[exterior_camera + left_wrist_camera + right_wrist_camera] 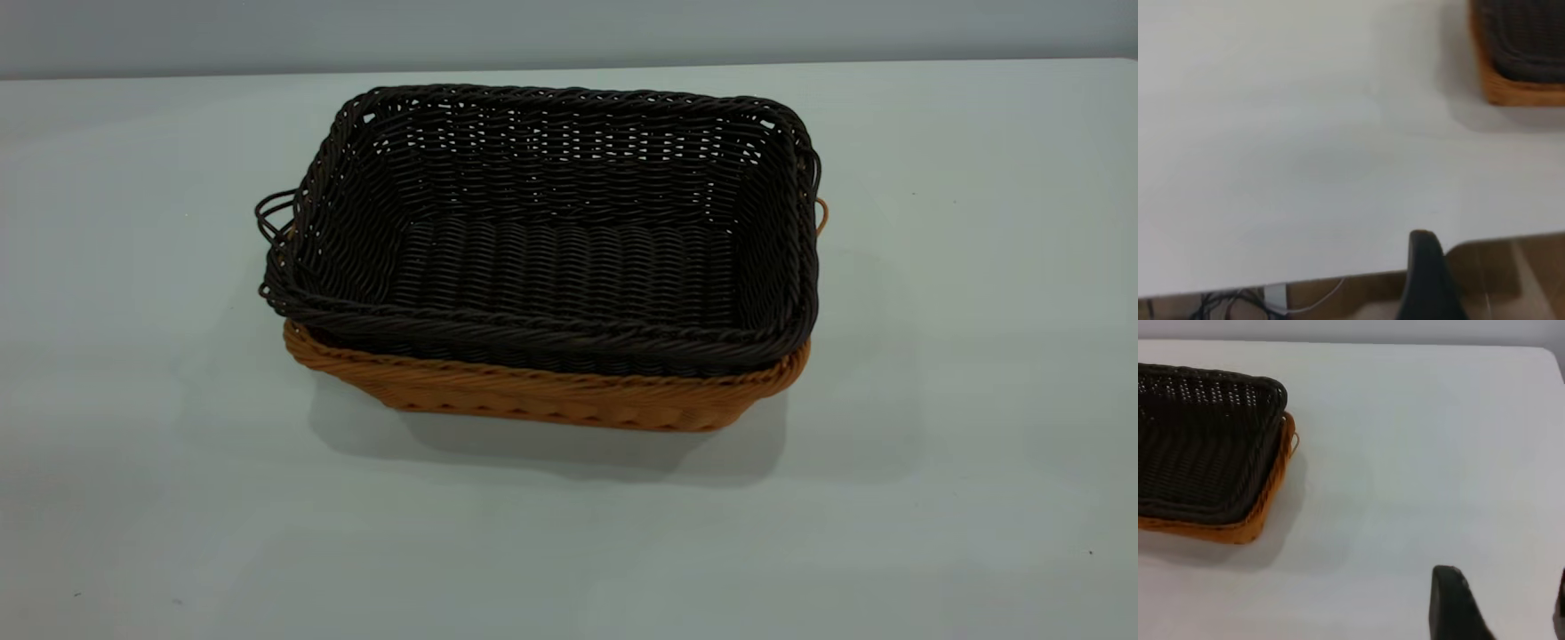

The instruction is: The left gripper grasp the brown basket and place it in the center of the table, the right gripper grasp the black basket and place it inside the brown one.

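Two nested baskets: the black basket (569, 231) sits inside the brown basket (551, 396) on the table (960, 356). Neither gripper's jaw state can be told.

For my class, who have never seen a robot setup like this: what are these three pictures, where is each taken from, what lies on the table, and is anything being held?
This is a two-armed robot at a table. The wide picture comes from an outside camera; the arms do not appear in it. The black basket sits nested inside the brown basket near the table's middle. The other two pictures come from cameras on each arm's wrist. Each shows the baskets farther off and a dark gripper finger at its lower edge: left, right. Neither gripper is touching a basket, so nothing is held.
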You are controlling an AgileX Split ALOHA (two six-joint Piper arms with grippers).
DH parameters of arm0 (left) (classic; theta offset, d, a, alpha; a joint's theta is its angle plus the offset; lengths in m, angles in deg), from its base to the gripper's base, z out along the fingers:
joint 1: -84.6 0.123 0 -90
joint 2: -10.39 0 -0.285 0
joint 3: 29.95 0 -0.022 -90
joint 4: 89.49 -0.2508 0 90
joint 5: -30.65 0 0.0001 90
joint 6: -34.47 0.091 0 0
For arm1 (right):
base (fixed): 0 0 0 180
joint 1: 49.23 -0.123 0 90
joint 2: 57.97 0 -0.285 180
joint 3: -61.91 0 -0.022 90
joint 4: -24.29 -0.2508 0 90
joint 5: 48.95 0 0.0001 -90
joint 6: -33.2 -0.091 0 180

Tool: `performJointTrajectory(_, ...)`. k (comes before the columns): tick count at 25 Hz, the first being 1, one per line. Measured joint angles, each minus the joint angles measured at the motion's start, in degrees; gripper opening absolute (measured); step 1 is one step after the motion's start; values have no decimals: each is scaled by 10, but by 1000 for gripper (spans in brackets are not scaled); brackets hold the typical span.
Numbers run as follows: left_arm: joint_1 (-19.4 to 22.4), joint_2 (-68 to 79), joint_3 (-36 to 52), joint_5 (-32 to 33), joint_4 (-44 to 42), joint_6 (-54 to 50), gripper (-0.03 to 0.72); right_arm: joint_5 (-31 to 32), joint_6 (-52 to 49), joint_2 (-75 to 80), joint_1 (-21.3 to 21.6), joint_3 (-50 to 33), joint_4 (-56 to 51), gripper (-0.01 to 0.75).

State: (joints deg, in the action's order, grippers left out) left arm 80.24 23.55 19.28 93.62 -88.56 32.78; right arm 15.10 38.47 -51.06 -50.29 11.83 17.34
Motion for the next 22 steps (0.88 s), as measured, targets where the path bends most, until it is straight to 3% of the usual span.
performJointTrajectory(5, 38, -32, 0, 0, -1, 0, 436, 2, 0, 0, 0, 0, -2, 244)
performJointTrajectory(22, 42, -65, 0, 3, -1, -1, 436, 2, 0, -1, 0, 0, -2, 237)
